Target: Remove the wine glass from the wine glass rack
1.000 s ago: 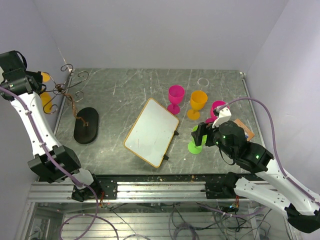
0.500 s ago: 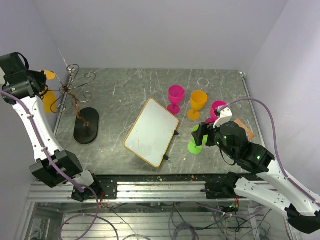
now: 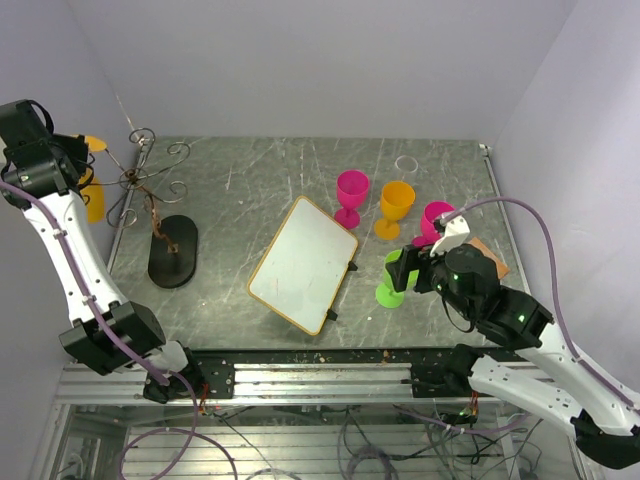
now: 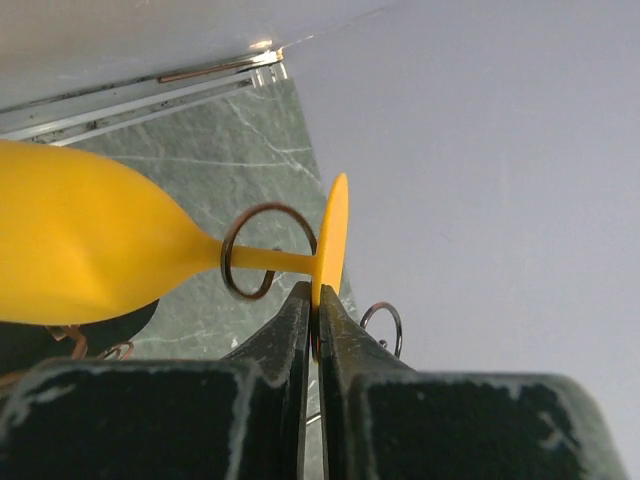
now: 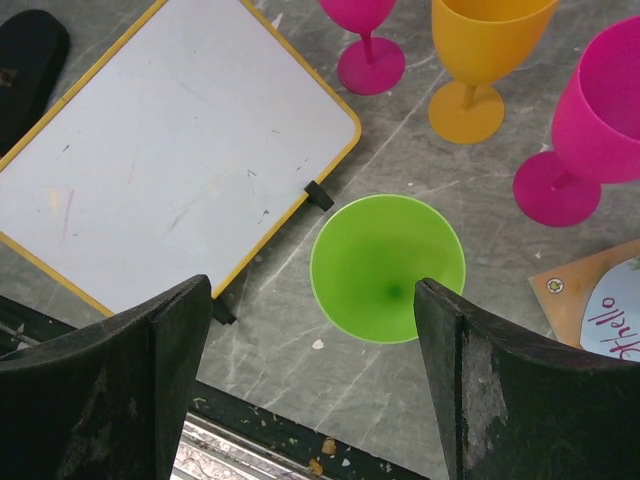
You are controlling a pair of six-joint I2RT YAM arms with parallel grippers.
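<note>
A yellow wine glass [image 3: 92, 198] hangs at the far left on the wine glass rack [image 3: 150, 185], a wire tree on a black oval base [image 3: 172, 250]. In the left wrist view its stem passes through a wire ring [image 4: 270, 207]. The bowl [image 4: 80, 260] is left of the ring and the foot disc [image 4: 335, 225] is right of it. My left gripper [image 4: 314, 300] is shut on the edge of that foot, and it shows high at the left wall in the top view [image 3: 72, 160]. My right gripper [image 5: 315, 330] is open over a green glass [image 5: 387, 268].
A yellow-framed whiteboard [image 3: 303, 263] lies mid-table. Two pink glasses [image 3: 352, 190] [image 3: 435, 215] and an orange glass [image 3: 397, 200] stand behind the green glass [image 3: 388, 290]. A printed card [image 3: 490, 258] lies at the right, and a small white ring [image 3: 405, 163] lies at the back.
The rack's wire top has swung to the right and its stem stands straighter. My left gripper and the yellow glass have shifted slightly with it. The right arm has barely moved.
</note>
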